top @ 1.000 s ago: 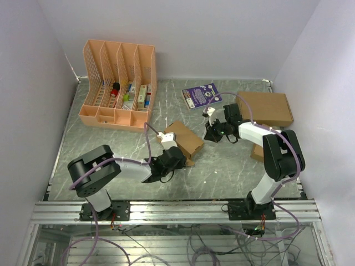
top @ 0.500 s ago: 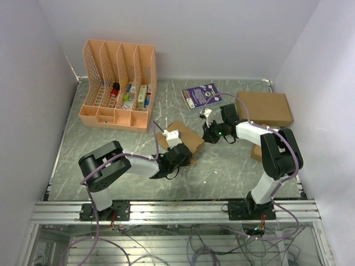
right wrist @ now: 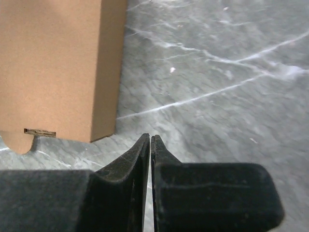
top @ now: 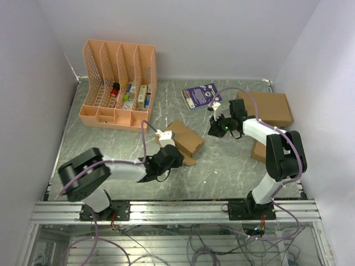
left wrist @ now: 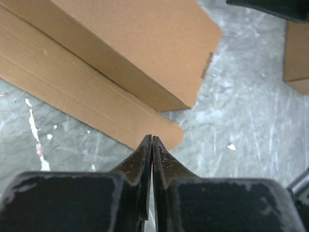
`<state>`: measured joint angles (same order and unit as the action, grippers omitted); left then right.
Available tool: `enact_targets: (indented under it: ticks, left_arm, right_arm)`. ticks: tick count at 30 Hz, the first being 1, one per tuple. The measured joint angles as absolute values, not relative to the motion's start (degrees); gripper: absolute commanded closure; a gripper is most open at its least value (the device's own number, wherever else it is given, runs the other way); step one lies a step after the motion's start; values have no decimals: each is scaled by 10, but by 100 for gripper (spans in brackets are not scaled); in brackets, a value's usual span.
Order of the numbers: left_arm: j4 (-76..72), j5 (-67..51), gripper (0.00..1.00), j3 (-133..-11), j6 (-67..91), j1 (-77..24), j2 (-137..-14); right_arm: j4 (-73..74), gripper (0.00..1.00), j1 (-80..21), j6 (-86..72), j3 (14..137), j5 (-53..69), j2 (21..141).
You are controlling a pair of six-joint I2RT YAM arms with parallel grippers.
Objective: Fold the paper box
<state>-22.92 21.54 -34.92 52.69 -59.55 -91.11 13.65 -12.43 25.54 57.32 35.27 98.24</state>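
The paper box (top: 184, 138) is a slim brown carton lying in the middle of the table, with a flat flap (left wrist: 96, 111) spread on the surface along its near side. My left gripper (top: 178, 159) is shut and holds nothing. Its tips (left wrist: 152, 139) rest right at the rounded edge of that flap. The carton's body (left wrist: 120, 48) fills the upper left of the left wrist view. My right gripper (top: 212, 133) is also shut and holds nothing. It hovers over bare table (right wrist: 150, 137) just right of the carton's end (right wrist: 53, 67), apart from it.
A large brown cardboard box (top: 265, 108) lies at the back right. A second small carton (top: 258, 151) sits beside the right arm. A purple booklet (top: 201, 95) lies at the back centre. A pink desk organiser (top: 119, 83) stands at the back left.
The left arm's elbow has swung left while its gripper stayed at the carton's near flap. The right gripper has drawn back, up and to the right of the carton's end.
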Motion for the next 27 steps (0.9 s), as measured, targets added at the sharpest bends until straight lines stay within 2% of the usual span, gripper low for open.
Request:
enact_targets:
  ticks: [5, 8, 10, 13, 14, 16, 17, 19, 21, 27]
  left_arm:
    - [-244, 166, 80, -300, 427, -595, -808]
    - [-274, 118, 77, -267, 346, -596, -759]
    - [-294, 94, 59, -238, 294, -599, -721]
    - [-325, 76, 18, -203, 227, -603, -668]
    - [-348, 72, 11, -189, 209, -603, -652]
    - [-417, 70, 10, -151, 179, -605, -636]
    - [-462, 70, 13, -126, 166, -605, -640]
    - [-512, 67, 16, -100, 145, -605, -660]
    - [-544, 65, 15, -93, 110, -613, -699]
    - [-562, 144, 13, -148, -50, -745, -817]
  right_arm:
    - [141, 88, -103, 278, 573, 387, 952]
    - [141, 78, -101, 307, 562, 432, 931]
    - [140, 70, -97, 332, 545, 466, 909]
    - [146, 63, -92, 387, 518, 517, 877]
    - [150, 63, -91, 410, 512, 535, 867]
    - [162, 63, -91, 450, 508, 561, 858]
    - [169, 62, -91, 470, 509, 570, 858]
    - [193, 62, -91, 510, 514, 585, 862]
    - [218, 62, -91, 548, 521, 598, 870]
    - [252, 62, -91, 605, 524, 609, 871]
